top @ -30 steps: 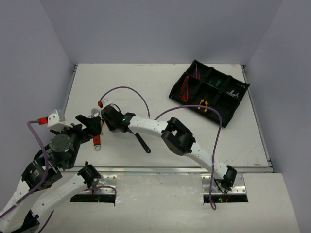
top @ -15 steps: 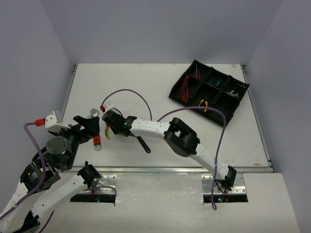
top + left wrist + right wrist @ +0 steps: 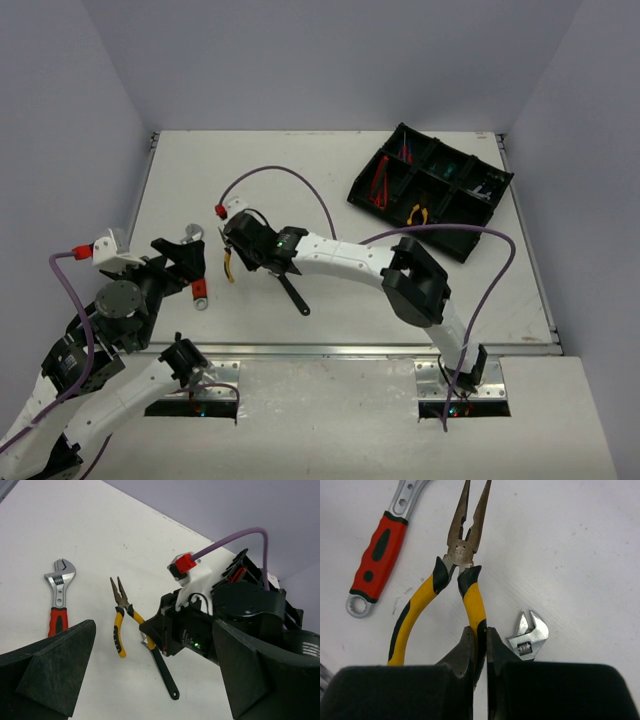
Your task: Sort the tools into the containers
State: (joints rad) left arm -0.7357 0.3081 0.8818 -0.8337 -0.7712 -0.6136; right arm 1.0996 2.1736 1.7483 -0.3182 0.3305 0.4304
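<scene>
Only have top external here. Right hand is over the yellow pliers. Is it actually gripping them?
Observer: Yes. The right wrist view shows the right hand shut on one yellow handle of the pliers.
Operator: Other handle?
Observer: Free, splayed out to the side. The nose tips are slightly parted.
Operator: Anything crowding the grip?
Observer: The black-handled wrench. Its silver head lies on the table right beside the hand, apart from the pliers.

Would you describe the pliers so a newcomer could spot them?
On the white table, near left, find the right arm's tool. It pinches one handle of the yellow-and-black long-nose pliers; the neighbouring red-handled wrench and black-handled wrench have single handles.
</scene>
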